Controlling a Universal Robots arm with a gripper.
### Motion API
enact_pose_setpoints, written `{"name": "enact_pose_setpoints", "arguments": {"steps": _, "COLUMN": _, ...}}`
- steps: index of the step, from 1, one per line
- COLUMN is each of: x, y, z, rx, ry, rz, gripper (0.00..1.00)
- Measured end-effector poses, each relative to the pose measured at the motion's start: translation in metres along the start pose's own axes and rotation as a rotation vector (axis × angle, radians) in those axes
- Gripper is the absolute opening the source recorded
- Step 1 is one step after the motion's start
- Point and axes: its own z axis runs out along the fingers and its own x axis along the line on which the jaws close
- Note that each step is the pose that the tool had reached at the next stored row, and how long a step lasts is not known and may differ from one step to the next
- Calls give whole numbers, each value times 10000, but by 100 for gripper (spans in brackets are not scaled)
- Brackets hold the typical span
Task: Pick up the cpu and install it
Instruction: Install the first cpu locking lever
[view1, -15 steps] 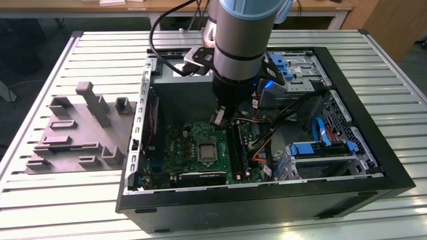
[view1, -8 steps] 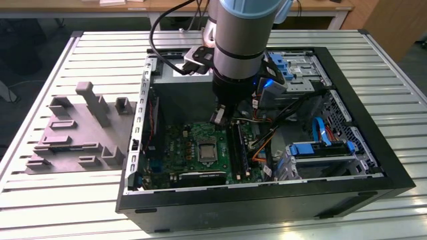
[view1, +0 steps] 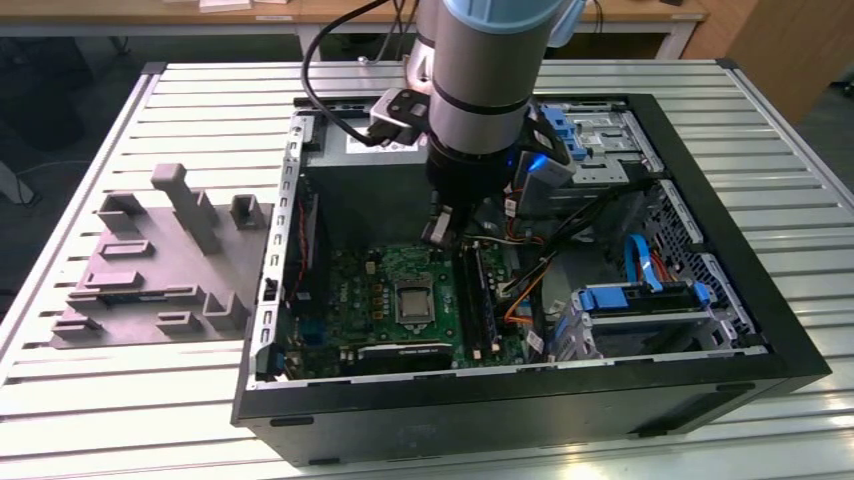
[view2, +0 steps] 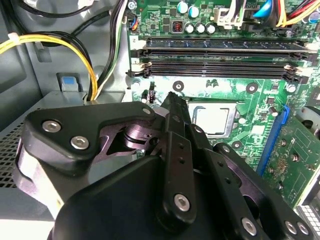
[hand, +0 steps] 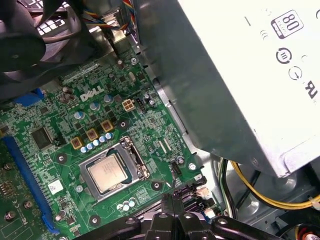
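**Q:** CPU (hand: 106, 172) — where is it at this moment?

**A:** It lies flat inside the silver-framed socket (hand: 141, 167) on the green motherboard (hand: 75, 120), within the open computer case (view1: 747, 330) that rests on the slatted tabletop (view1: 80, 400). In the first wrist view its silvery top is plain to see; in the second wrist view only part of it shows beyond the black gripper (view2: 172, 100).

**Q:** What are the jaws doing?

**A:** They are pressed together and hold nothing. They hang near the socket, apart from the chip.

**Q:** Which step is this?

**A:** Judging from how things lie, the chip is already seated, so the placing looks done. Whether the socket's retention frame is latched down, I cannot tell. Any further move would call for care: memory slots (view2: 220, 50) and cables sit close by.

**Q:** What is hidden or hard to make out?

**A:** In the exterior view the arm (view1: 487, 90) covers the case's upper middle. The grey moulded tray (view1: 147, 270) stands beside the case, on the exterior view's left. The big grey box with the white label (hand: 240, 75) blocks much of the first wrist view.
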Motion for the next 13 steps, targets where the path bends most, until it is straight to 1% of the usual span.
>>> {"name": "enact_pose_setpoints", "arguments": {"steps": 8, "x": -19, "y": -24, "z": 0, "rx": 0, "ry": 1, "rz": 0, "gripper": 11}}
{"name": "enact_pose_setpoints", "arguments": {"steps": 13, "x": -46, "y": -15, "z": 5, "rx": 1, "ry": 2, "rz": 0, "gripper": 11}}
